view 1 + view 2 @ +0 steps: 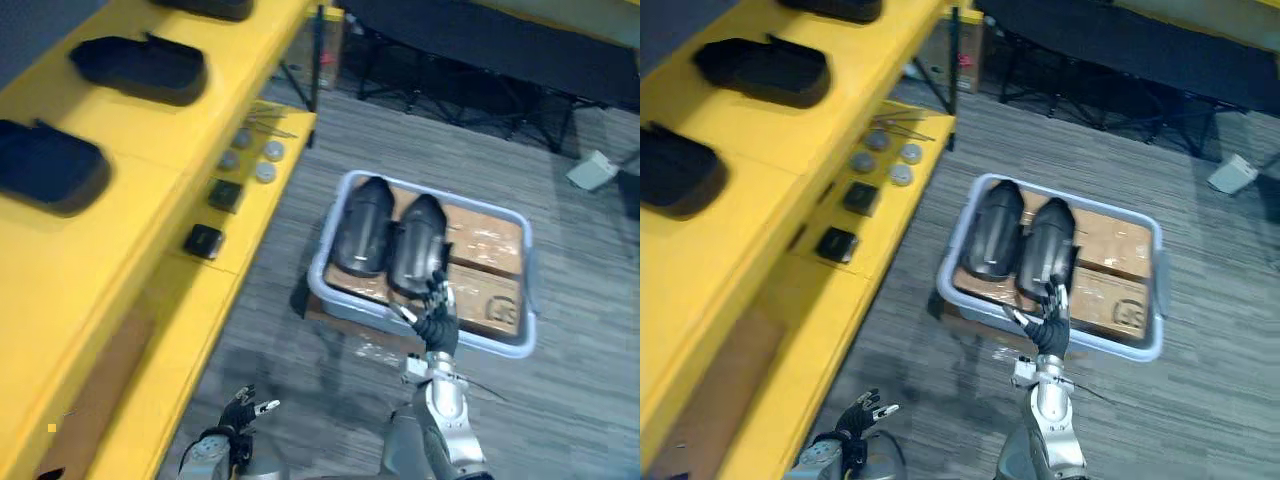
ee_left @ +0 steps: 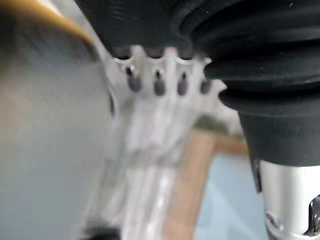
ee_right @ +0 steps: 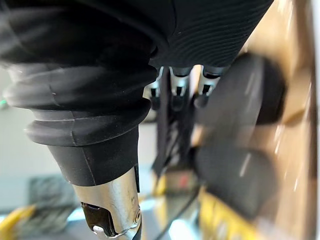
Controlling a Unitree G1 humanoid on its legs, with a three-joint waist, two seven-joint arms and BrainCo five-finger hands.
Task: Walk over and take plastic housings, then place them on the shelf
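Housings (image 1: 362, 228): two glossy black plastic shells side by side in grey tray (image 1: 497, 346), lying on cardboard (image 1: 490, 245); likely light, stiff, slick over the domed top, so grip across the side edges; right hand (image 1: 436, 305) at the near end of one, fingers straight, holding nothing; left hand (image 1: 240, 408) low, relaxed, empty; yellow shelf (image 1: 120, 230) alongside.

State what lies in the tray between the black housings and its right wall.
Brown cardboard boxes lie there, from the right housing across to the tray wall, seen in both eye views.
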